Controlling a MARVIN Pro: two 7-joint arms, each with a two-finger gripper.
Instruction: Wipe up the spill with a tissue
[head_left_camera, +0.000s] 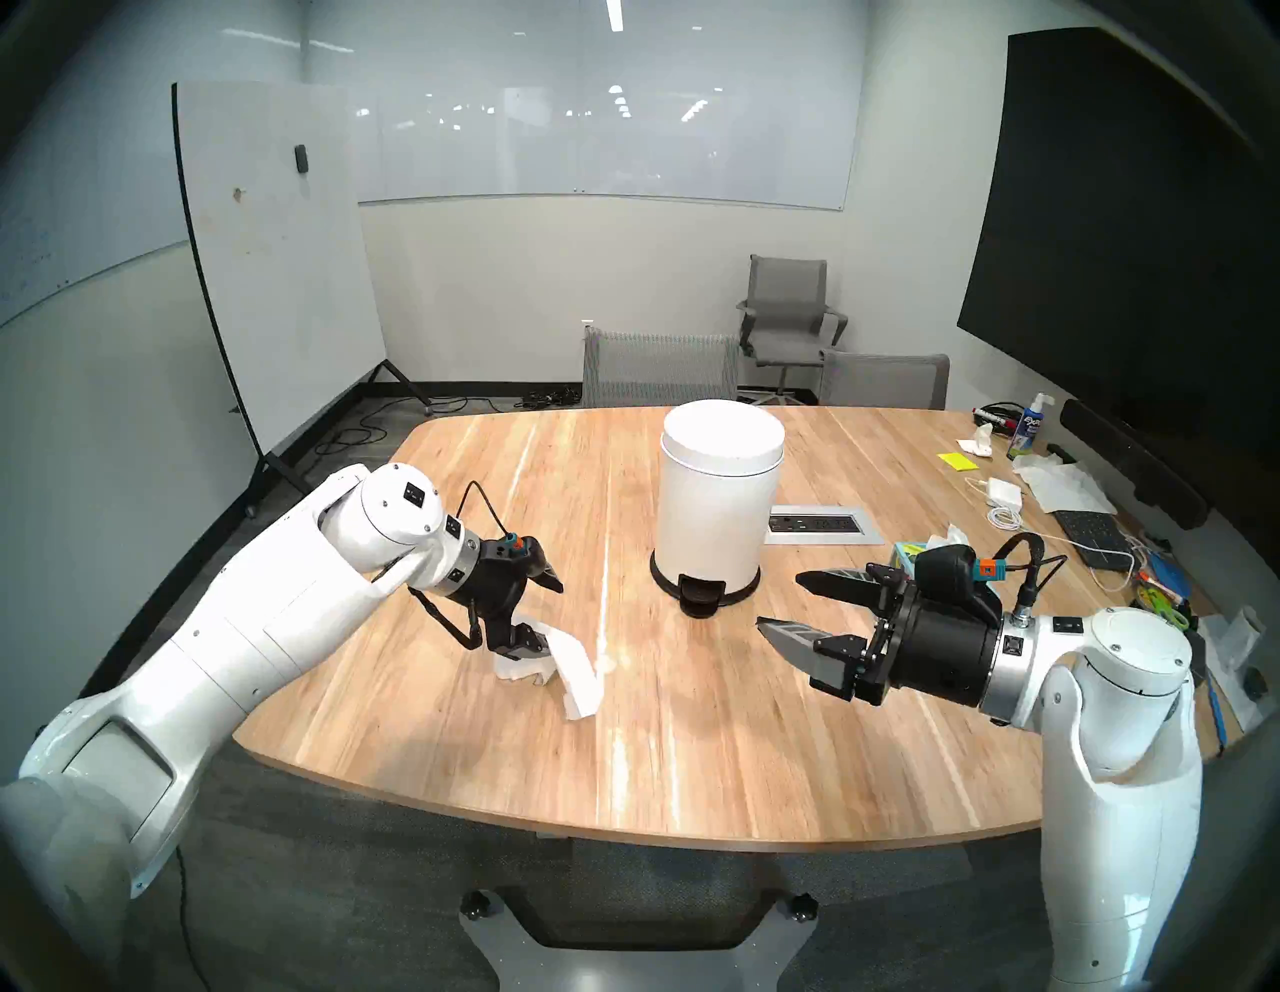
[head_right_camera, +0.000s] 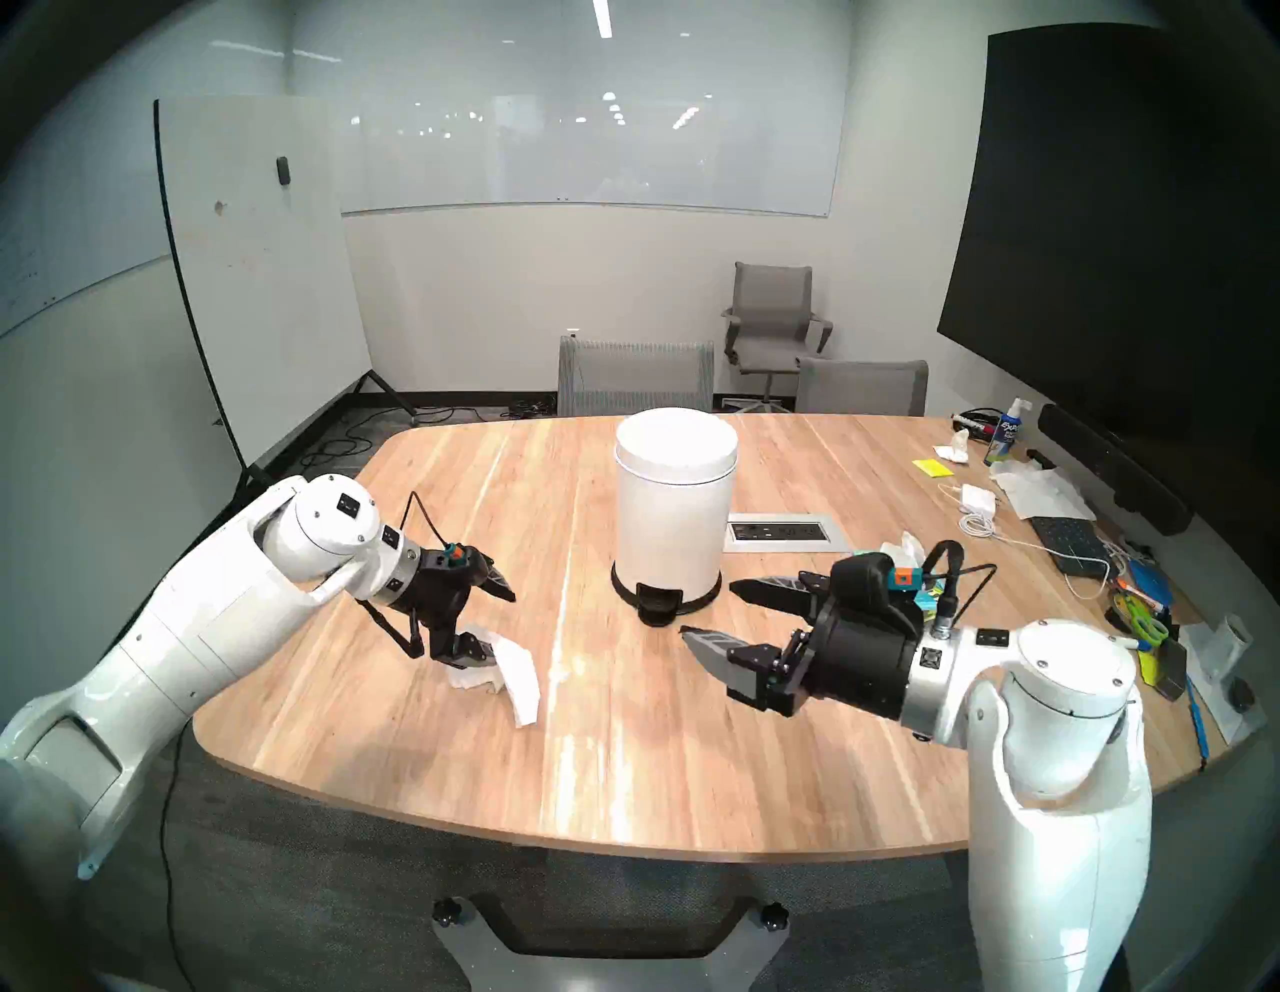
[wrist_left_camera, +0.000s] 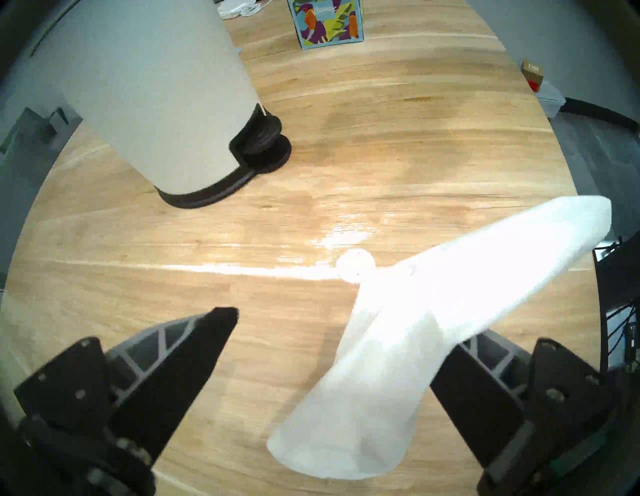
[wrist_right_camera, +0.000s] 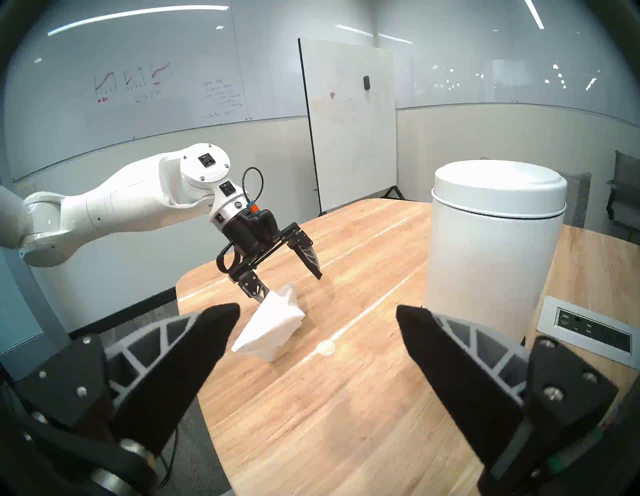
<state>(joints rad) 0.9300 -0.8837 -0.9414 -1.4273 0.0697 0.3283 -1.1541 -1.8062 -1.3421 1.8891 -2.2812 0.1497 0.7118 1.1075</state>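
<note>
A wooden table (head_left_camera: 692, 727) fills the room's middle. Behind it stand three grey chairs (head_left_camera: 789, 319) on dark floor. A rolling whiteboard (head_left_camera: 277, 277) leans at the left, a glass board (head_left_camera: 609, 138) covers the far wall, and a large dark screen (head_left_camera: 1122, 228) hangs at right. Ceiling strip lights (head_left_camera: 614, 14) glow.

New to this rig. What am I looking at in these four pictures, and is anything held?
It is a two-armed robot at a wooden table. The two wide pictures come from its head. The other two come from a camera on each wrist, with that arm's own black jaws at the bottom corners. On the table are a white pedal bin, a patterned tissue box, clutter at the far right, and the spill, a small round puddle. The left arm has its jaws wide open. A white tissue drapes against one of them, unclamped, beside the puddle. The right arm has open, empty jaws.
</note>
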